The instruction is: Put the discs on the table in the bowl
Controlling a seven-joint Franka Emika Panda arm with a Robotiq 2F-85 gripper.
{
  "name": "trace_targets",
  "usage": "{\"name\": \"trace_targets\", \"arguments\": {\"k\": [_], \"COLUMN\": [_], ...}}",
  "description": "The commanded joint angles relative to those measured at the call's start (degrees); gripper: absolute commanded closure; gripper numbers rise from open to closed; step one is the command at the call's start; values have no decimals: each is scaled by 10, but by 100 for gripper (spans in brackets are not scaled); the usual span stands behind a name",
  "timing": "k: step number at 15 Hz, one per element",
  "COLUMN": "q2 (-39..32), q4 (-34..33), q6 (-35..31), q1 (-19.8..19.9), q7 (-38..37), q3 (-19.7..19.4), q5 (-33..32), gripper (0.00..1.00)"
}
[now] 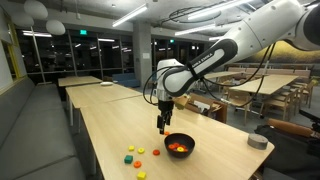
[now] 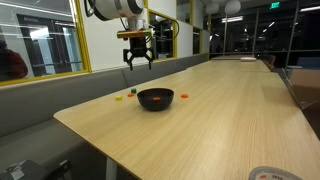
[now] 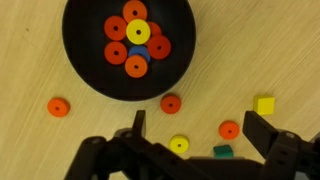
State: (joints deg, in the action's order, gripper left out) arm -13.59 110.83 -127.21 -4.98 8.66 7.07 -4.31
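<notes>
The black bowl [image 3: 128, 45] holds several orange, red and yellow discs; it also shows in both exterior views [image 1: 179, 145] [image 2: 155, 98]. On the light-wood table [image 3: 40, 150], outside the bowl, lie an orange disc [image 3: 59, 106], a red-orange disc [image 3: 171, 103], a yellow disc [image 3: 179, 144] and another orange disc [image 3: 229, 129]. My gripper [image 3: 198, 128] is open and empty. It hangs above the table just beside the bowl [image 1: 163, 124] [image 2: 136, 60], over the loose discs.
A yellow block [image 3: 264, 105] and a green block [image 3: 223, 151] lie among the loose discs. A grey roll of tape [image 1: 258, 142] sits near the table edge. A cushioned bench [image 1: 40, 130] runs along one side of the table; other tables stand farther back.
</notes>
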Motion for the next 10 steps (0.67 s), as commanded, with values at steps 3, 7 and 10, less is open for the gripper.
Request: {"name": "trace_targets", "arguments": {"k": [3,7,10], "q2": [-82,-117,-135], "q4": [-81,-111,-132], "q6": [24,39,51], "q1": [8,20,31], "q7": [97,151,179], "q3": [4,-2,-4], "q5": [7,-6,-8], "gripper": [0,0,0]}}
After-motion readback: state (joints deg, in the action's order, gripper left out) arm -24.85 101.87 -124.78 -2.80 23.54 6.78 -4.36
